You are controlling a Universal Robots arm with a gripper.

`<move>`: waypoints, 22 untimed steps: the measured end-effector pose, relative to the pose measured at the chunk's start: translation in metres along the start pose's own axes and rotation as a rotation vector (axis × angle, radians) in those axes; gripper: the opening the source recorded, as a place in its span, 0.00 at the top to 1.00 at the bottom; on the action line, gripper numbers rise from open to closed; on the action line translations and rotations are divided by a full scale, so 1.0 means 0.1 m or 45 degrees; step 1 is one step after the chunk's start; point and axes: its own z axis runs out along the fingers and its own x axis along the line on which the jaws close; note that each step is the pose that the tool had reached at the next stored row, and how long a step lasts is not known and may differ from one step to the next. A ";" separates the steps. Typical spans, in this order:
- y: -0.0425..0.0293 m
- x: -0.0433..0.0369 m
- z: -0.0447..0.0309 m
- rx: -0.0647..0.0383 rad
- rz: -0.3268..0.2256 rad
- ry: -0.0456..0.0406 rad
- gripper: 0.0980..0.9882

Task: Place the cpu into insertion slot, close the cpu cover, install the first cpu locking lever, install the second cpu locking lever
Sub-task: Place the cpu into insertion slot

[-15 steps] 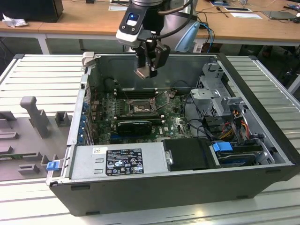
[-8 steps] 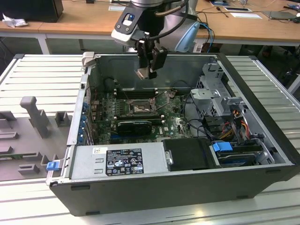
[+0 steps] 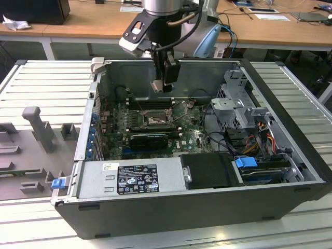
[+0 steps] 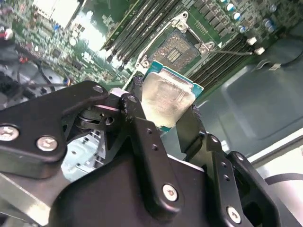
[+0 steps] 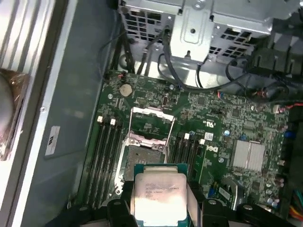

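Our gripper (image 4: 163, 111) pinches the cpu (image 4: 166, 94) by two opposite edges, in the air above the open socket (image 4: 179, 51), whose cover (image 5: 150, 118) stands raised behind it. We judge a tilted or off-centre descent could bend socket pins or snag that cover

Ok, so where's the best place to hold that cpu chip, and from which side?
By two opposite edges, fingers closing in from either side, as the gripper holds it now. The cpu is a thin flat square, so an edge pinch leaves its metal top clear.
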 end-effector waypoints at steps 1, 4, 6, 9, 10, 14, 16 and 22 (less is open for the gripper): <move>-0.001 0.000 0.019 0.000 0.023 -0.002 0.52; -0.006 -0.001 0.068 -0.002 0.106 -0.009 0.52; -0.008 -0.002 0.092 -0.003 0.162 -0.014 0.52; -0.011 -0.002 0.131 -0.004 0.232 -0.020 0.52; -0.021 0.002 0.155 -0.005 0.251 -0.022 0.52; -0.042 0.008 0.196 -0.005 0.263 -0.023 0.52; -0.044 0.008 0.210 -0.006 0.304 -0.027 0.52; -0.057 0.016 0.344 -0.007 0.348 -0.031 0.52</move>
